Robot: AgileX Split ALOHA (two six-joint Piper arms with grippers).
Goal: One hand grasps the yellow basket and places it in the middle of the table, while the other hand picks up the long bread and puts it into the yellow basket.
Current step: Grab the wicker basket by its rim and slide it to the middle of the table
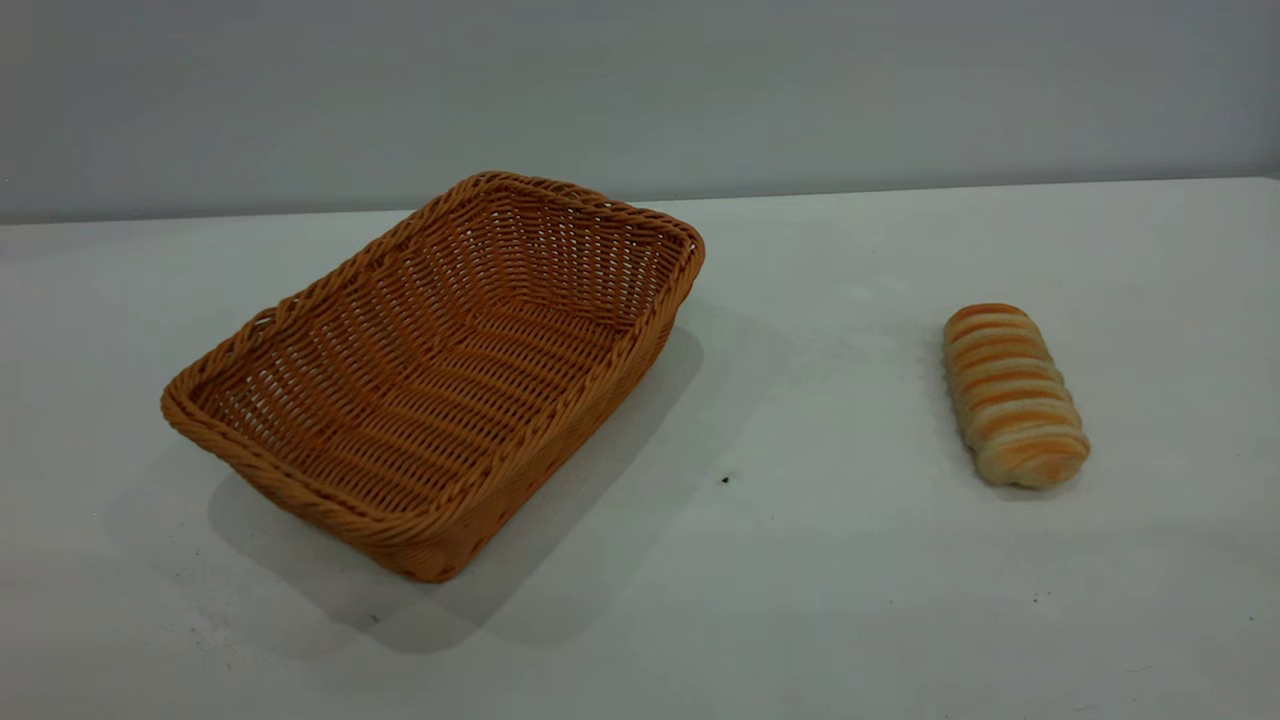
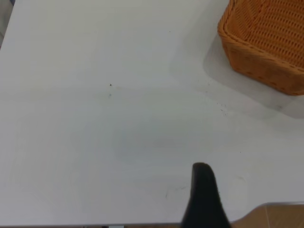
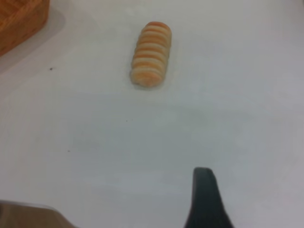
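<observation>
You are risking the long bread [image 1: 1015, 395], lying centre-right, rolling away; I cannot tell either gripper's spread, both barely showing.

Bare lab: white table [image 1: 850, 600], blank wall [image 1: 640, 90]

White table [image 1: 850, 600]: yellow basket [image 1: 430, 370] at left, long bread [image 1: 1015, 395] at right, well apart.

Basket [image 1: 440, 370] was woven wicker, ribbed, slightly shiny. Bread [image 1: 1014, 395] looked soft and matt, with a ridged crust. Table [image 1: 800, 560] was smooth, matt white.
</observation>
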